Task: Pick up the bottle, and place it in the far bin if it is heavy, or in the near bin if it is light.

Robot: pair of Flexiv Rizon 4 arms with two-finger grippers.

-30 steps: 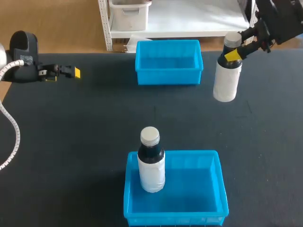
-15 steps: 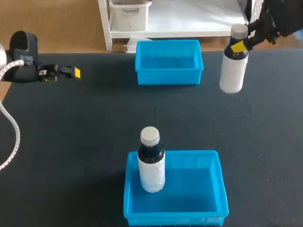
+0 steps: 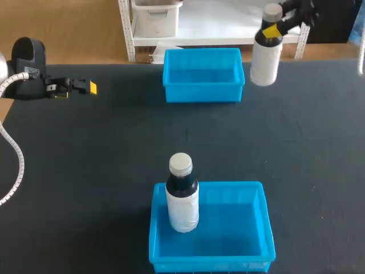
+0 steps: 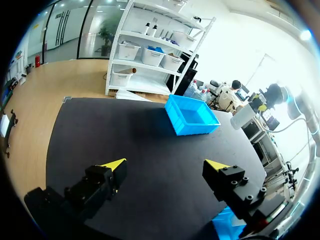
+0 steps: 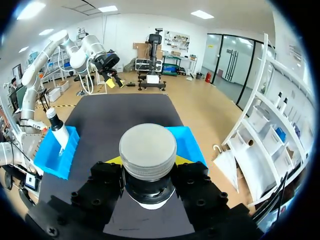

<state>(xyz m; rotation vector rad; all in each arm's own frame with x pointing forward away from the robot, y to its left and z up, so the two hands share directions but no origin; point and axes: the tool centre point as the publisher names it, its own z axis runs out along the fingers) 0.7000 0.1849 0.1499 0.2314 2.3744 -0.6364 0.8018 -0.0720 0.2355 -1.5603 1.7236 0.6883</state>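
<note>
Bottle (image 3: 266, 54) with a white sleeve and grey cap hangs in the air at about one o'clock on the black table (image 3: 85, 171), its neck clamped between the yellow tips of the right gripper (image 3: 271, 29). It is at three o'clock from the far bin (image 3: 202, 93); from above it seems to be just outside the bin's right wall, though that is hard to judge. The far bin sits at twelve o'clock. The near bin (image 3: 263, 217) sits at six o'clock, with a second bottle (image 3: 182, 200) standing upright in its left part. At ten o'clock the left gripper (image 4: 166, 165) hovers with fingers spread wide, holding nothing.
</note>
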